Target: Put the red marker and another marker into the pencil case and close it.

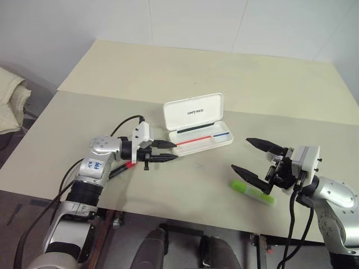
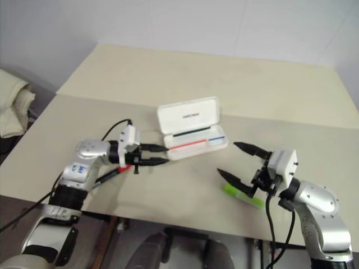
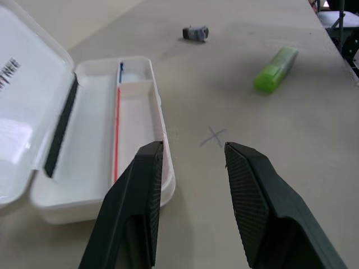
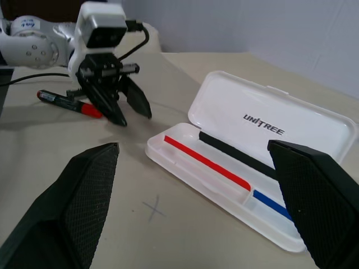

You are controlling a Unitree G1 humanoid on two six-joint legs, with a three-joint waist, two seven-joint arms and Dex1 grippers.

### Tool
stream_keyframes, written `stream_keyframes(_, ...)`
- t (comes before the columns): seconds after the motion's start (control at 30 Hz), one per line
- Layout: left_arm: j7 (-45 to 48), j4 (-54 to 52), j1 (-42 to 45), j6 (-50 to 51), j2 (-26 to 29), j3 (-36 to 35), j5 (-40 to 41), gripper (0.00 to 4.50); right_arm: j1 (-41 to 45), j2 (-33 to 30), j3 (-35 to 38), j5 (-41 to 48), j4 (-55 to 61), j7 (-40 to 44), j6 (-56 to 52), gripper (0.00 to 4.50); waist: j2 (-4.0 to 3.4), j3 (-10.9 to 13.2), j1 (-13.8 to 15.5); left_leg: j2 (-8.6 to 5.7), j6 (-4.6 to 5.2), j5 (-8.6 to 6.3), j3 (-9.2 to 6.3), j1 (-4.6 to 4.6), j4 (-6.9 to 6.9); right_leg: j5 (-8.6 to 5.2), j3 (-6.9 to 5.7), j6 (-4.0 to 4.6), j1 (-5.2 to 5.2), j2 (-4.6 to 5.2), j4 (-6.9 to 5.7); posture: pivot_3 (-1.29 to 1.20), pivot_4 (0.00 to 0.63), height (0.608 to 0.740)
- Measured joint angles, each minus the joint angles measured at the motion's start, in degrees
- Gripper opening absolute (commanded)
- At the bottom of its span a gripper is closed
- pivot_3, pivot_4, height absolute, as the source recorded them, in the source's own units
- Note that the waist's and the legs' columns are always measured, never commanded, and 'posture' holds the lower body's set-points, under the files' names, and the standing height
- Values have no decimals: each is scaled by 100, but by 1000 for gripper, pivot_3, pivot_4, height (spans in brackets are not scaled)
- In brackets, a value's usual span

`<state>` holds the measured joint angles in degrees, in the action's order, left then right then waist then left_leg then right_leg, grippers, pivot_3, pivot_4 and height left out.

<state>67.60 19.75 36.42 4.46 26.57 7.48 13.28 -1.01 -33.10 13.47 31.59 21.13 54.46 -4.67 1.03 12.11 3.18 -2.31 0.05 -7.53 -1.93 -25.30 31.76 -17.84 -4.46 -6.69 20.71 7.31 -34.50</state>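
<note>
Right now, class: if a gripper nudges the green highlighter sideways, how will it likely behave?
The green highlighter looks flat-sided, so it would probably slide rather than roll. It appears rigid plastic and small, likely light. It lies free on the table.

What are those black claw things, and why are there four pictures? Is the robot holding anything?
Those black claws are the robot's two hands, called grippers. Two pictures come from cameras in the robot's head, looking down over a beige table. The other two come from small cameras on its wrists, so you see each claw's fingers poking up from the bottom.

The left gripper has its fingers partly apart with nothing between them. The red marker lies on the table just beside it. The right gripper is wide open and empty, close to a lime-green highlighter lying on the table.

Between the arms sits a white pencil case, its lid standing open, with "UNITREE" printed inside the lid. A small dark grey object also lies on the table; I cannot tell what it is.

So nothing is held now.
</note>
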Motion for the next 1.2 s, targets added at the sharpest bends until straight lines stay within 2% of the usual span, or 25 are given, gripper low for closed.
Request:
stream_keyframes(0.67, -420, 769, 694, -368, -366, 717, -1058, 1748, 36, 209, -203, -134, 130, -402, 334, 4500, -1, -1, 6, 12, 21, -27, 36, -1, 26, 23, 30, -15, -7, -9, 33, 0, 150, 740)
stream_keyframes(1.07, -175, 500, 1049, 651, -345, 1190, -1387, 1748, 256, 224, -232, -244, 165, -604, 358, 4500, -1, -1, -29, 16, 25, -41, 79, 4, 33, 29, 78, -26, 15, -16, 3, 0, 150, 740)
stream_keyframes(1.2, -141, 264, 1222, 1152, -261, 1382, -1575, 559, 295, 224, -233, -250, 176, -637, 358, 4500, -1, -1, -35, 19, 24, -42, 83, 4, 33, 29, 85, -25, 21, -19, 1, 0, 150, 740)
